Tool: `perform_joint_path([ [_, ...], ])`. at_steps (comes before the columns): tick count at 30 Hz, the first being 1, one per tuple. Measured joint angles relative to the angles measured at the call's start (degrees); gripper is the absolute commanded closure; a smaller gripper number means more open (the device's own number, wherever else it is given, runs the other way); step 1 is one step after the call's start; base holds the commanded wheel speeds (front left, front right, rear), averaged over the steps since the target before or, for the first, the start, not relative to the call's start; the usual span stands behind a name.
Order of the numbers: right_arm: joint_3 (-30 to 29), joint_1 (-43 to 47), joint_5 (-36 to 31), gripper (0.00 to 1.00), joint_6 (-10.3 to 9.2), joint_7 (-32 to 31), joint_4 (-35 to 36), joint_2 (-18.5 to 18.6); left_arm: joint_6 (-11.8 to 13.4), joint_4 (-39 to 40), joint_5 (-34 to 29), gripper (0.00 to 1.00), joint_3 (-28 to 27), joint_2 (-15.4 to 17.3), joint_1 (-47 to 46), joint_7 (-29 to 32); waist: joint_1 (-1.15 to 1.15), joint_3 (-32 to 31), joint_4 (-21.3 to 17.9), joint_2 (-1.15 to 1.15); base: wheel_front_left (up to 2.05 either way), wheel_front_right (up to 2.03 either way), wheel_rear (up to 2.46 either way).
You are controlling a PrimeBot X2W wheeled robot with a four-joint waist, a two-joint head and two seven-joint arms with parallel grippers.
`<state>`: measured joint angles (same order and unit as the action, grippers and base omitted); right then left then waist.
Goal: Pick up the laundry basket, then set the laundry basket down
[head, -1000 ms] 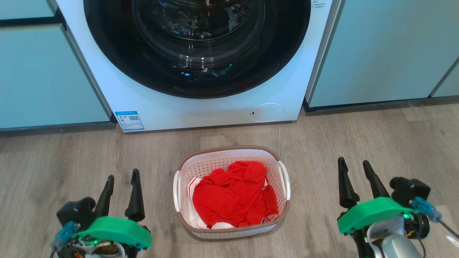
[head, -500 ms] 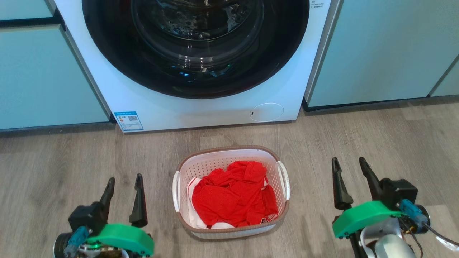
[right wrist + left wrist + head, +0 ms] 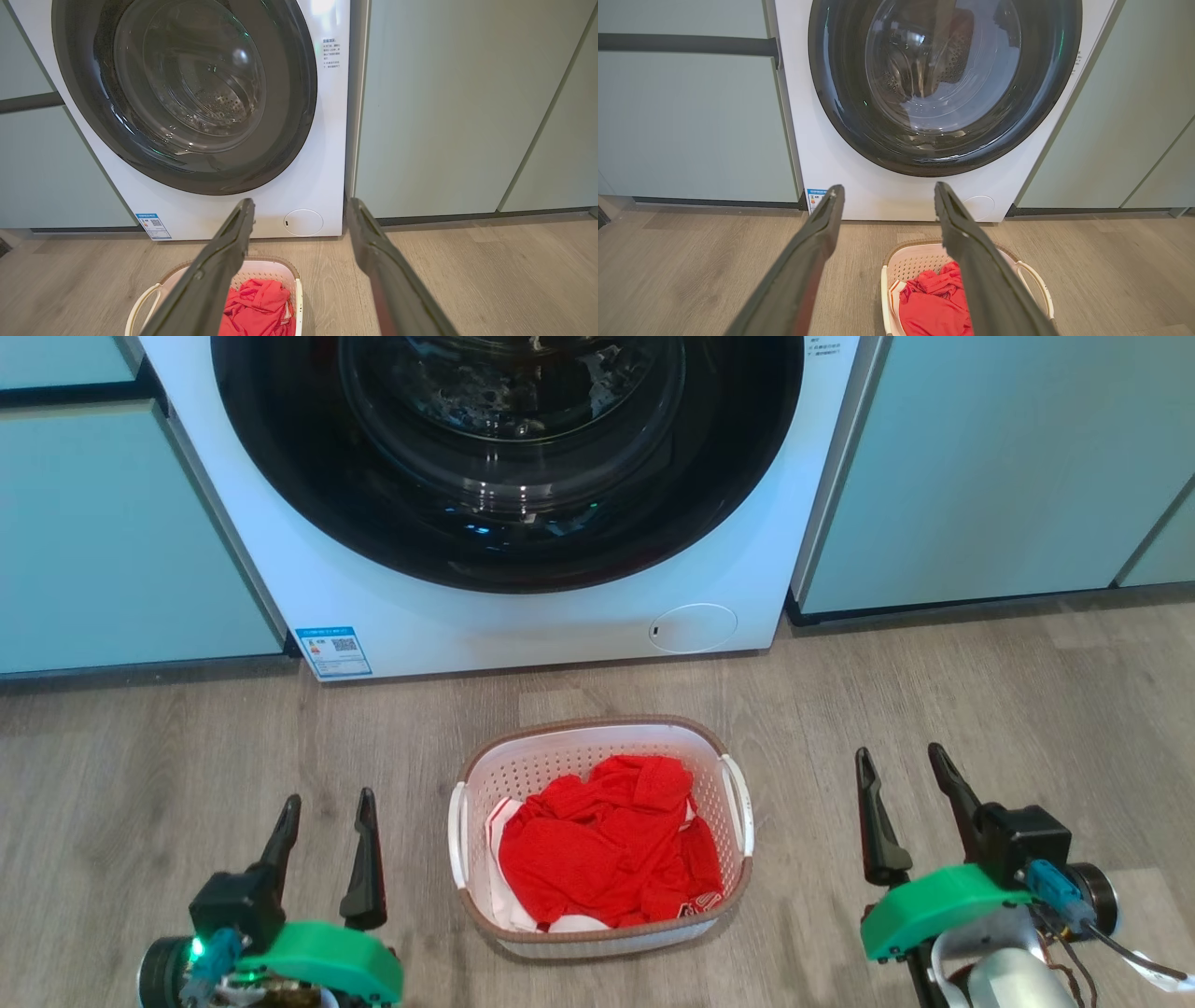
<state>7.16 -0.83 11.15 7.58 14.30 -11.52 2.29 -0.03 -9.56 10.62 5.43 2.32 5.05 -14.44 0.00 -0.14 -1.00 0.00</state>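
- Head view: a white perforated laundry basket [image 3: 541, 767] with a brown rim sits on a wood floor [image 3: 140, 756], centred in front of a white washing machine [image 3: 523, 625] and apart from it. Red clothes [image 3: 607, 849] fill the basket. It has 2 white handles, 1 on its left side [image 3: 456, 835] and 1 on its right side [image 3: 744, 807]. The basket's long axis seems to run left to right, parallel to the washing machine's front, so each handle faces 1 arm.
- Head view, hands: the left gripper [image 3: 327, 798] hangs at lower left and the right gripper [image 3: 898, 751] at lower right. Both have their 2 dark fingers spread wide, empty, pointing toward the washing machine. The basket lies between them, touching neither. The left gripper looks slightly nearer its handle, and the right gripper reaches further forward.
- Left wrist view: the left gripper [image 3: 889, 186] shows 2 wide-apart fingers holding nothing. The basket [image 3: 915, 268] lies low and to the right, partly behind the right-hand finger, with 1 handle [image 3: 1038, 284] visible beyond it.
- Right wrist view: the right gripper [image 3: 300, 201] is spread just as wide and empty. The basket [image 3: 275, 270] lies low and to the left, partly behind the left-hand finger, with 1 handle [image 3: 135, 308] showing.
- Judgement: the lift has not begun. Each gripper likely needs to move inward and down to its own handle.
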Motion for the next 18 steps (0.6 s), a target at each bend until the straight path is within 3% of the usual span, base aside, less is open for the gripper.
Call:
perform_joint_path([
  [18,-0.05,0.00,0.00,0.00,0.00,0.00,-0.03,0.00,0.00,-0.12,0.01,0.00,0.01,0.02,0.00,0.00,0.00,0.30,-0.10,0.00,0.00,0.00,0.00],
])
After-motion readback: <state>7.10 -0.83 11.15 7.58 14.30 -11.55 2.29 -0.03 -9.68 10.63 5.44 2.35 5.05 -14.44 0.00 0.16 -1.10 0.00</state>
